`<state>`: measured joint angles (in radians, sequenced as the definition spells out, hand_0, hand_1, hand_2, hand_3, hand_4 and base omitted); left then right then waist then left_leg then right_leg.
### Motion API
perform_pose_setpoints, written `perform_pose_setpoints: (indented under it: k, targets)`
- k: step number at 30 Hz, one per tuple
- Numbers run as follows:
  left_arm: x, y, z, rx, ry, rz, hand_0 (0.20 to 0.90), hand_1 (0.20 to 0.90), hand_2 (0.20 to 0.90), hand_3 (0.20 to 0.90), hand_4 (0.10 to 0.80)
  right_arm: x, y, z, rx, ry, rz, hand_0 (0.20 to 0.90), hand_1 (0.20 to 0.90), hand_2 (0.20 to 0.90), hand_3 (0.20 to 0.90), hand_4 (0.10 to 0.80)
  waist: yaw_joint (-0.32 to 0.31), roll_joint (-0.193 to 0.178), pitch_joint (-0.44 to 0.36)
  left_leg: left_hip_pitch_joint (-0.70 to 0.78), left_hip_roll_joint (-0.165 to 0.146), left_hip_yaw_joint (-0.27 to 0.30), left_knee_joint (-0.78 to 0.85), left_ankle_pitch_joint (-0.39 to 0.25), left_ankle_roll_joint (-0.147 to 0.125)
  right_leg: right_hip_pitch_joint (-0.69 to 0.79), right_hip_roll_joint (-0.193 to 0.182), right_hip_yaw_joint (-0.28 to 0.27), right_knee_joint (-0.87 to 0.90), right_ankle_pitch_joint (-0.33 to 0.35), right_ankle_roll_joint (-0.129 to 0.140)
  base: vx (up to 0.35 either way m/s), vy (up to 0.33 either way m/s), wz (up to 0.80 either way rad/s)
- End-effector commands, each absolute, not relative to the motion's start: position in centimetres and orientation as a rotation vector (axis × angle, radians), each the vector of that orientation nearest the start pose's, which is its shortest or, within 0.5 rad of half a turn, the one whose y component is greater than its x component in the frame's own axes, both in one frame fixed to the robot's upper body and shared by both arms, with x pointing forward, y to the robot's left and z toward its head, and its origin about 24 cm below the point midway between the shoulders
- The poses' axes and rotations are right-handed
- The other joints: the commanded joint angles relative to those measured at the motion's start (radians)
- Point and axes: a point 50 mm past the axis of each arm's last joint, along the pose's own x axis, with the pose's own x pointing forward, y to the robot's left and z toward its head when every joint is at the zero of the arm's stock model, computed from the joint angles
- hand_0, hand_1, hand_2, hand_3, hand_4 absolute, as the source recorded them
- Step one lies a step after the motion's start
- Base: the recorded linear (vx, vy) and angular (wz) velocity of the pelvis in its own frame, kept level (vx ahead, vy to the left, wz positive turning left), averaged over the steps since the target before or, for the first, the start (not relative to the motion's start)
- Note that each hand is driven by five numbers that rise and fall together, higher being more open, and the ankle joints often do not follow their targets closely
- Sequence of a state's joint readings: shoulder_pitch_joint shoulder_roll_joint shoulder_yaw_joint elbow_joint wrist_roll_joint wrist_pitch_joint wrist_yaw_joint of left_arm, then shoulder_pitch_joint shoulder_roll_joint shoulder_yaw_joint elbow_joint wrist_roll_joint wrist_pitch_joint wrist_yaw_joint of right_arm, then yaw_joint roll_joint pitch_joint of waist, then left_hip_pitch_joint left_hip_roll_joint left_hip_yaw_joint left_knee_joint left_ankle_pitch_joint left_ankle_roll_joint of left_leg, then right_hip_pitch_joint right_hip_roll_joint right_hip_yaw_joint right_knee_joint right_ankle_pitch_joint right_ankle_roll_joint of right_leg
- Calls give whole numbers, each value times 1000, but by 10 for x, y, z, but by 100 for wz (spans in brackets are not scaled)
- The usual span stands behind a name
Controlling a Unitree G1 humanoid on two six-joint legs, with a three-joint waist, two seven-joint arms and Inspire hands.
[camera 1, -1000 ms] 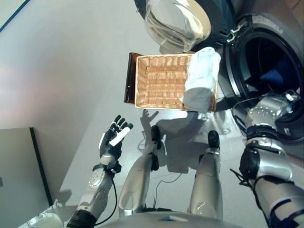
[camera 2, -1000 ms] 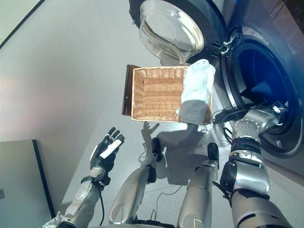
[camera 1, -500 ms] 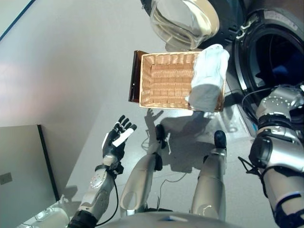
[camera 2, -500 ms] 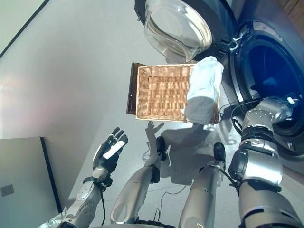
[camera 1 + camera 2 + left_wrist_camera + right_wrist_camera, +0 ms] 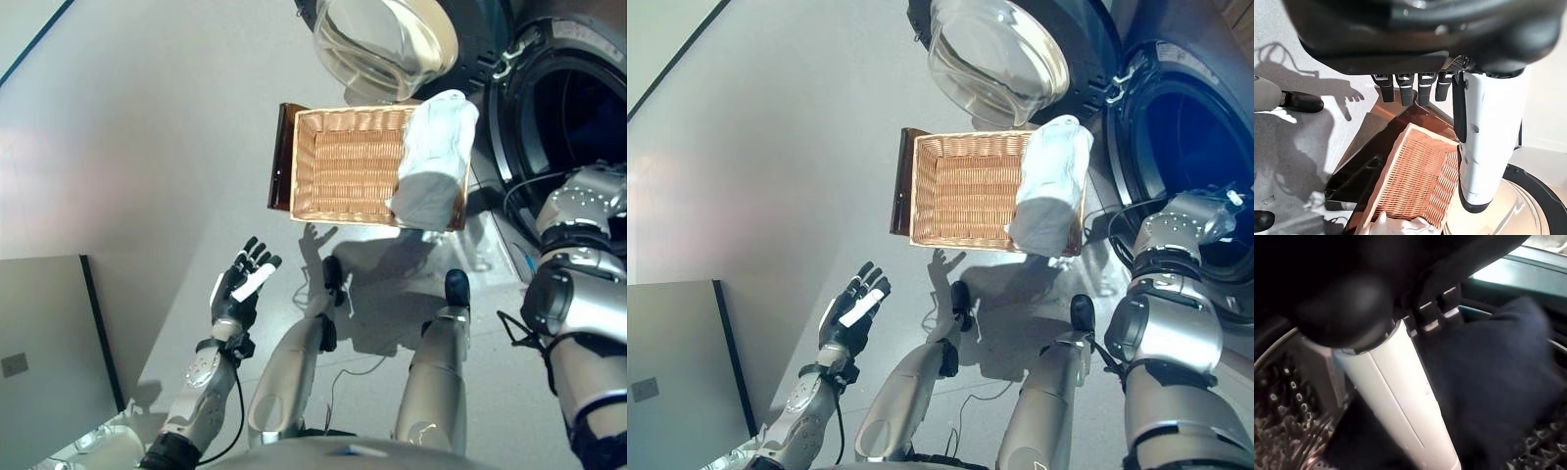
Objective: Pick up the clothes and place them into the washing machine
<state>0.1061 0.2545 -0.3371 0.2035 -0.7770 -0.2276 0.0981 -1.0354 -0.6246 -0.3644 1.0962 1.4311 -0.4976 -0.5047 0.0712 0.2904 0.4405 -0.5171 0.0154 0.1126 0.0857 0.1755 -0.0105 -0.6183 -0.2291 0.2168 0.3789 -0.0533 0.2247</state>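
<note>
A white cloth [image 5: 431,162] hangs over the right end of a wicker basket [image 5: 343,162] on the floor before the washing machine. A dark blue cloth [image 5: 1488,382] lies inside the drum [image 5: 1185,127]. My right arm reaches into the drum, and in the right wrist view my right hand [image 5: 1396,382] is open, its thumb straight beside the blue cloth. My left hand [image 5: 240,284] hovers open and empty over the floor, well short of the basket; the basket [image 5: 1420,181] shows past its fingers.
The machine's round glass door [image 5: 382,44] stands open just behind the basket. A dark brown board [image 5: 279,157] sits along the basket's left side. A grey panel [image 5: 44,362] lies at the lower left.
The camera has shifted a little. My right arm has reached slightly further into the drum. The left hand, the basket and the white cloth keep their places.
</note>
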Motion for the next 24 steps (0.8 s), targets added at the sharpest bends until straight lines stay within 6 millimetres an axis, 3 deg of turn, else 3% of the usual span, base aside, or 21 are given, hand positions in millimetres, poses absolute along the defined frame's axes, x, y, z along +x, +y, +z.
perform_pose_setpoints:
  k: [1, 11, 14, 15, 17, 24]
  targets:
    - [219, 168, 1, -461, 103, 16, 900, 900, 900, 900, 800, 321, -390, 296, 1153, -837, -887, 900, 900, 900, 900, 800, 3, 16, -48, -15, 25, 11, 141, -160, -55, 16, 49, -21, -35, 1, -113, -34, 14, 0]
    - [218, 172, 1, -461, 101, 35, 900, 900, 900, 900, 800, 330, -377, 283, 1079, -774, -885, 900, 900, 900, 900, 800, 9, 7, -51, -21, 26, 11, 152, -164, -51, 14, 49, -18, -36, 7, -114, 0, 0, 0]
    - [218, 176, 2, -447, 94, 47, 900, 900, 900, 900, 800, 335, -370, 281, 758, -660, -980, 900, 900, 900, 900, 800, 13, 3, -46, -16, 26, 10, 154, -169, -50, 22, 48, -21, -35, 1, -114, -14, 0, 0]
    - [218, 175, 2, -449, 93, 48, 900, 900, 900, 900, 800, 335, -368, 282, 752, -659, -982, 900, 900, 900, 900, 800, 12, 4, -45, -19, 27, 10, 153, -163, -50, 18, 49, -20, -36, 8, -114, -51, -9, -1]
    - [219, 178, 5, -435, 74, 68, 900, 900, 900, 900, 800, 346, -348, 271, 498, -569, -1039, 900, 900, 900, 900, 800, 13, 2, -36, -16, 27, 10, 156, -166, -48, 24, 52, -19, -39, 6, -116, -17, -12, -1]
    - [220, 182, 15, -414, 18, 89, 900, 900, 900, 900, 800, 365, -300, 229, -37, -418, -956, 900, 900, 900, 900, 800, 10, -19, -17, -19, 34, 5, 157, -154, -42, 32, 61, -23, -47, 23, -119, -11, -8, 3]
